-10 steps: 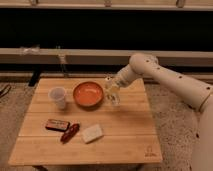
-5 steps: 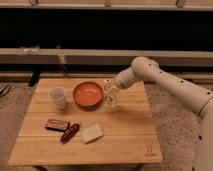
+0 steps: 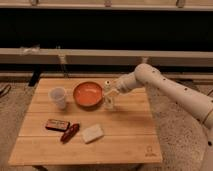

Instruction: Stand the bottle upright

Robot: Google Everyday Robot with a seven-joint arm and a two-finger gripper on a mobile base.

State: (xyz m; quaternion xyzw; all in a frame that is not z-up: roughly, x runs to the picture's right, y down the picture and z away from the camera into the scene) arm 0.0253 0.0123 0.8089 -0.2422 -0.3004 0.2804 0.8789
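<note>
Only the one camera view here, looking down at a wooden bench (image 3: 125, 140) with the white arm (image 3: 170, 90) coming in from 3 o'clock. The gripper (image 3: 110, 95) sits just right of bench centre, fingers closed up tight around the bottle (image 3: 109, 100), which looks pretty much upright with its base down at the bench top; can't tell if it's actually touching the wood. Right beside the bottle at its 9 o'clock is an orange bowl (image 3: 88, 94), close enough that they nearly touch. Further out at 9 o'clock from the bowl there's a translucent white cup (image 3: 58, 97), standing upright. Toward the front edge, around 7 o'clock from the bowl, lies a flat dark packet (image 3: 57, 124), then a red wrapped thing (image 3: 70, 132) just beside it, then a pale beige block (image 3: 92, 133) lying flat, roughly 6 o'clock from the bowl.
</note>
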